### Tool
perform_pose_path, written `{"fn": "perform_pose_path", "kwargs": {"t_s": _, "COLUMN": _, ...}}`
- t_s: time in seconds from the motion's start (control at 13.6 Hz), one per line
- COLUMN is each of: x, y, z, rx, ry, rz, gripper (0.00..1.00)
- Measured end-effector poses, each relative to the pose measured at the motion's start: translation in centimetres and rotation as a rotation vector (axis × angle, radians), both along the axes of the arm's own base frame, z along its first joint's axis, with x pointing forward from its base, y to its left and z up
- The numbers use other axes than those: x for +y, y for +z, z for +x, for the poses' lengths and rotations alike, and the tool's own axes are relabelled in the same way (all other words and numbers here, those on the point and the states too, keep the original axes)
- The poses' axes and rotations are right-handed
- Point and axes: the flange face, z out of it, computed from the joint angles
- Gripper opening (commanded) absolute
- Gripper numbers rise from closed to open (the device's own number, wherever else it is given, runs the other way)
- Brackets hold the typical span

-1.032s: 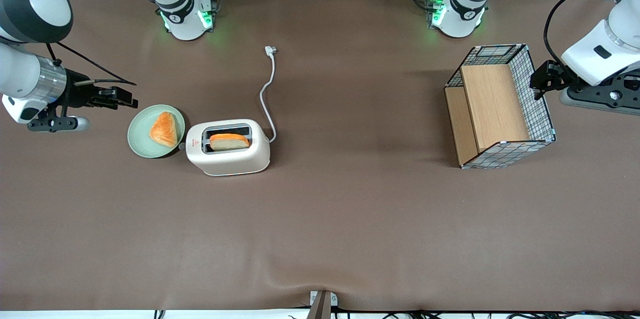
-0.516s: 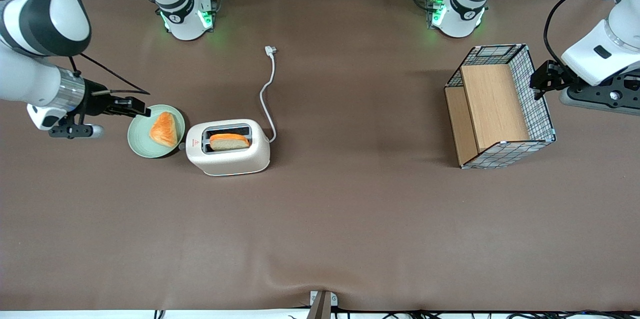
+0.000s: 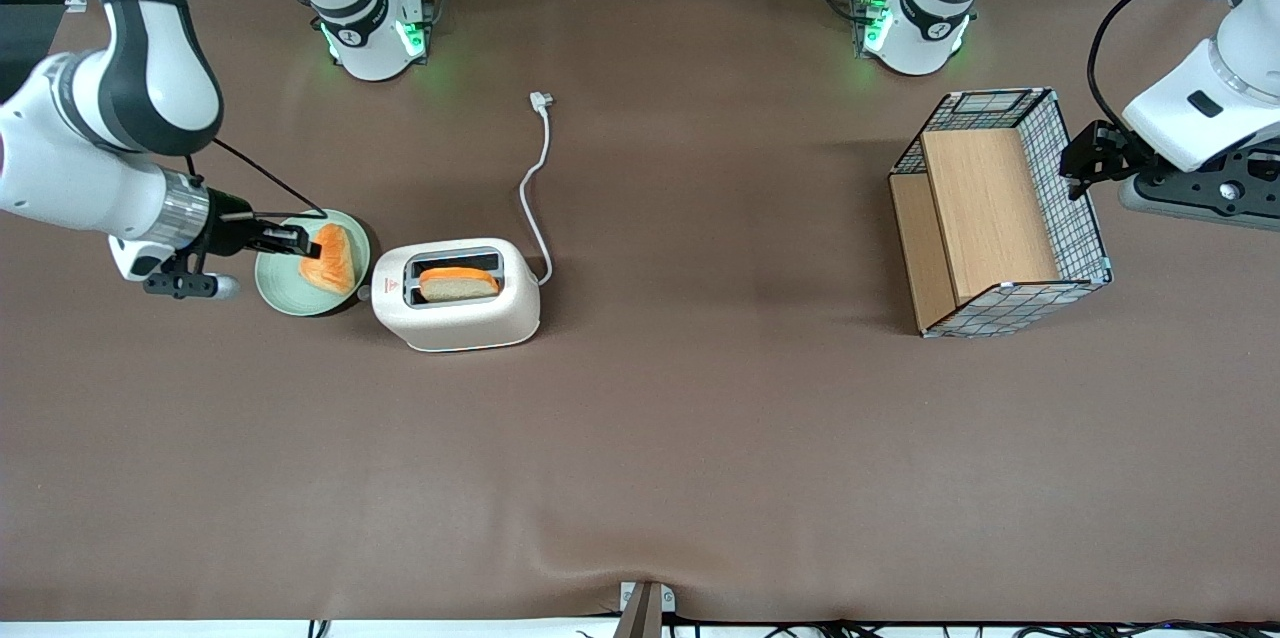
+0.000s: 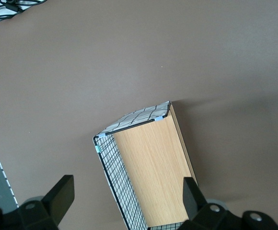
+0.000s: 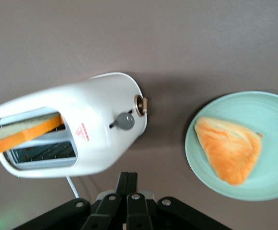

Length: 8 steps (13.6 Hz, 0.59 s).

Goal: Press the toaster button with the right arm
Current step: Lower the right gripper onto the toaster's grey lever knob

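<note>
Closer now than a second ago, the gripper (image 3: 300,240), fingers closed, hovers over the plate (image 3: 275,288), approaching; next it must drop toward three o'clock onto the toaster button (image 5: 125,120).

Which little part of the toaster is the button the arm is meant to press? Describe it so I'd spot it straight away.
Find the cream toaster beside the green plate. On its narrow end facing that plate, near the red mark, a small grey knob, the button, sticks out of a short slot. A copper-ringed dial sits beside it. The gripper hovers over the plate, fingers together.
</note>
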Motion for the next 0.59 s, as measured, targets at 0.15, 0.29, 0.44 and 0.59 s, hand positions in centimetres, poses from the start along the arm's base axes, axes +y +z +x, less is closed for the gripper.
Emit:
{"fn": "perform_pose_path", "kwargs": {"t_s": 0.15, "x": -0.1, "y": -2.0, "z": 0.2, "rx": -0.019, "ry": -0.016, "rz": 0.024, "gripper": 0.00}}
{"fn": "perform_pose_path", "kwargs": {"t_s": 0.29, "x": -0.1, "y": -3.3, "z": 0.5, "rx": -0.016, "ry": -0.046, "rz": 0.050, "gripper": 0.00}}
{"fn": "perform_pose_path", "kwargs": {"t_s": 0.44, "x": 0.1, "y": -4.3, "z": 0.7, "rx": -0.008, "ry": -0.084, "rz": 0.097, "gripper": 0.00}}
{"fn": "perform_pose_path", "kwargs": {"t_s": 0.59, "x": 0.3, "y": -5.5, "z": 0.9, "rx": -0.011, "ry": -0.092, "rz": 0.158, "gripper": 0.00}}
